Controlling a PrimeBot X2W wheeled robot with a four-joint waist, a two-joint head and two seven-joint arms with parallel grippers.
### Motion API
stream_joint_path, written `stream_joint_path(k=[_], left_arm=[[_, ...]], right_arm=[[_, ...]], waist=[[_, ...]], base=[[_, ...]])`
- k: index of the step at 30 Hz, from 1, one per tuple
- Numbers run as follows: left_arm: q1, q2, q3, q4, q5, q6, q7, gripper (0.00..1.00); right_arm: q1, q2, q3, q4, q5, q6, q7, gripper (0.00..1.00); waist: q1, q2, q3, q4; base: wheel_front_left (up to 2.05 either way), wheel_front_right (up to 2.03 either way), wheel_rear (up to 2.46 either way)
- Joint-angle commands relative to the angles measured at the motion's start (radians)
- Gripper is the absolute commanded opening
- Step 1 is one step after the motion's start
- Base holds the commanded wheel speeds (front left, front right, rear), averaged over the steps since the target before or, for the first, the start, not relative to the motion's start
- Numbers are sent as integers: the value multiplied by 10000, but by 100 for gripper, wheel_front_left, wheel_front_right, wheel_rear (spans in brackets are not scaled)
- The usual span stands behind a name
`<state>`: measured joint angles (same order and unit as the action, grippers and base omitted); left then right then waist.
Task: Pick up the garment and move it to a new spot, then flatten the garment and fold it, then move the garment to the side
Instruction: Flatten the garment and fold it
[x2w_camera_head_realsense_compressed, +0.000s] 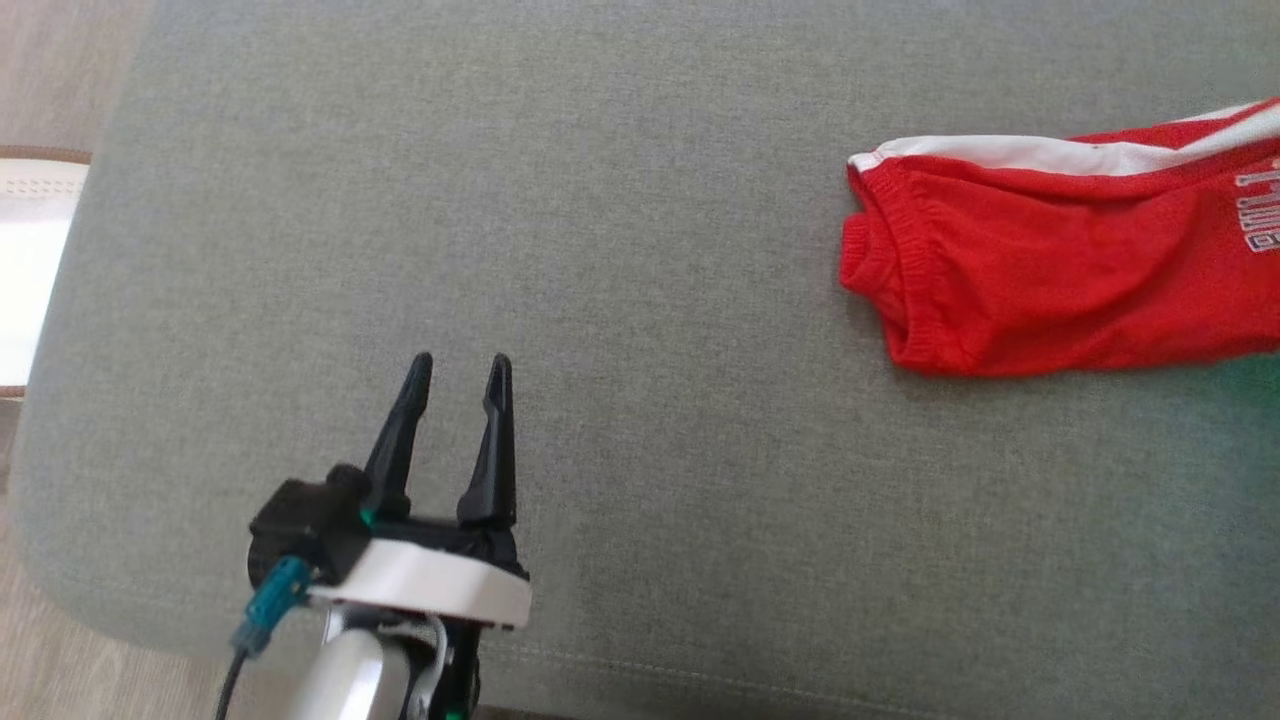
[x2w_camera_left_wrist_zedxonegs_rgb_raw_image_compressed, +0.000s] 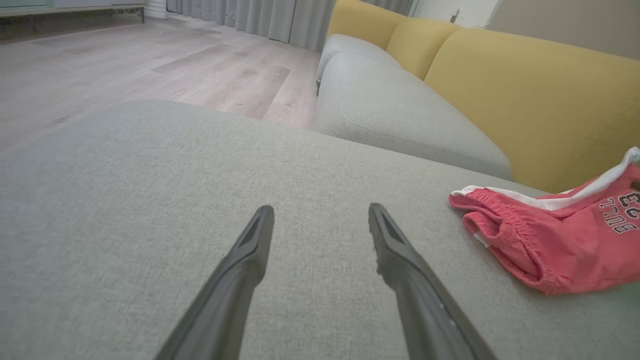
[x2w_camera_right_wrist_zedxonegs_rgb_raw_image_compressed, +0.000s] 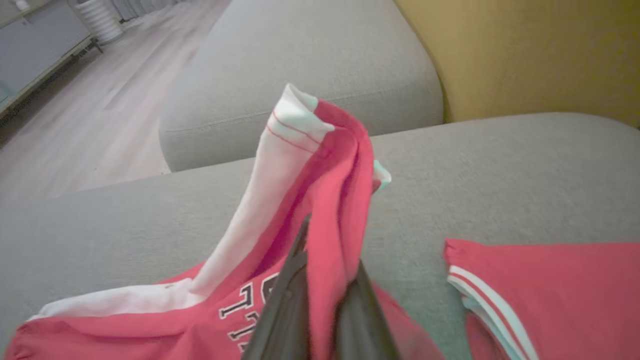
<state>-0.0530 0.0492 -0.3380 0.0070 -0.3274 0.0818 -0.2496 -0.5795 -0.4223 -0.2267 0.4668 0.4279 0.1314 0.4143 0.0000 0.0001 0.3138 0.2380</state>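
Over the near-left part of the wide grey woven-fabric seat cushion (x2w_camera_head_realsense_compressed: 640, 200) you see your left gripper (x2w_camera_head_realsense_compressed: 461, 362), its two dark fingers spread wide with nothing between them. The red jersey garment with white stripes and lettering (x2w_camera_head_realsense_compressed: 1050, 270) lies crumpled at the cushion's right side, well apart from that gripper. Your right gripper (x2w_camera_right_wrist_zedxonegs_rgb_raw_image_compressed: 327, 260) is clamped tight on a fold of the garment and holds it raised above the cushion.

matt woven cushion (x2w_camera_head_realsense_compressed: 600, 200), seemingly cotton garment (x2w_camera_head_realsense_compressed: 1050, 260)
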Motion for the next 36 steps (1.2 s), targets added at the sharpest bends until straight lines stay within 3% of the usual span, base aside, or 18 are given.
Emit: stream_joint_path(k=[1,7,12,19,24,25,26,27,32,36], left_arm=[[21,12,406,-257,8,1,-121,100],[83,11,332,-175,-201,73,-122,100],[22,11,63,-70,-367,126,-122,100],[46,11,-14,116,-465,181,-122,100],[206,11,-20,205,-470,208,-122,100],[252,11,-15,216,-468,222,-122,100],[297,11,-15,226,-472,230,-122,100],[339,11,-14,242,-472,228,-122,100],[442,11,-18,300,-417,207,-122,100],[480,11,87,394,-342,162,-122,100]], right_arm=[[88,-58,233,-565,-62,-7,71,0],[395,1027,1608,-1982,-92,-7,734,0],[648,2028,2963,-2229,-170,-7,1077,0],[600,2983,3096,-1433,-599,-7,553,0],[625,3284,3038,-1025,-671,-7,399,0],[652,3321,3029,-963,-704,-7,366,21],[677,3356,3025,-918,-748,-7,314,70],[706,3394,3012,-877,-786,-7,239,100],[870,3564,3279,-857,-656,-7,10,100],[1202,3660,4014,-1002,133,-7,-80,100]], waist=[[0,-1,-31,36],[0,-1,-84,211],[0,-1,-74,442],[0,-1,-220,813],[0,-1,-434,864],[0,-1,-488,841],[0,-1,-534,809],[0,-1,-584,762],[0,-1,-775,496],[0,-1,-1013,189]], base=[[0,0,0],[0,0,0],[0,0,0],[0,0,0],[0,0,0],[0,0,0],[0,0,0],[0,0,0],[0,0,0],[0,0,0]])
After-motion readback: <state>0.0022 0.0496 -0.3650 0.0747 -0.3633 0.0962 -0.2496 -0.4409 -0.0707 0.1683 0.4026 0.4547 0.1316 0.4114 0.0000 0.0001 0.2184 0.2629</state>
